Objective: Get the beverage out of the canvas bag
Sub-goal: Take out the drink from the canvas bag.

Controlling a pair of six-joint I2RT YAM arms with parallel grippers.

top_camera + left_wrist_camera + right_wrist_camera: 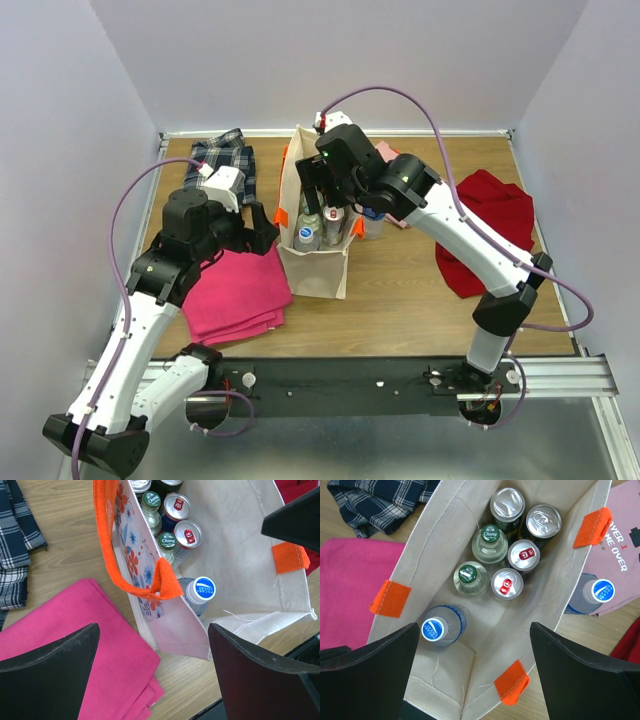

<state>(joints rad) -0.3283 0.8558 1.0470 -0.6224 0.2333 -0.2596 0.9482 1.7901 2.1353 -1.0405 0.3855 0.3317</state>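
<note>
The beige canvas bag (318, 262) stands upright mid-table with its mouth open. Inside it I see a blue-capped beverage bottle (434, 628), two green-capped glass bottles (490, 534) and several cans (507, 583). My right gripper (472, 627) hangs open directly above the bag's mouth (320, 190), holding nothing; the blue-capped bottle lies just inside its left finger. My left gripper (152, 632) is open and empty beside the bag's left wall (268, 228), over its near corner and above the drooping orange handle (107, 545).
A folded pink cloth (235, 285) lies against the bag's left side, a plaid cloth (225, 160) behind it. Right of the bag, another blue-capped bottle (600, 591) stands by a pink T-shirt (620, 555). A red cloth (490, 225) lies far right.
</note>
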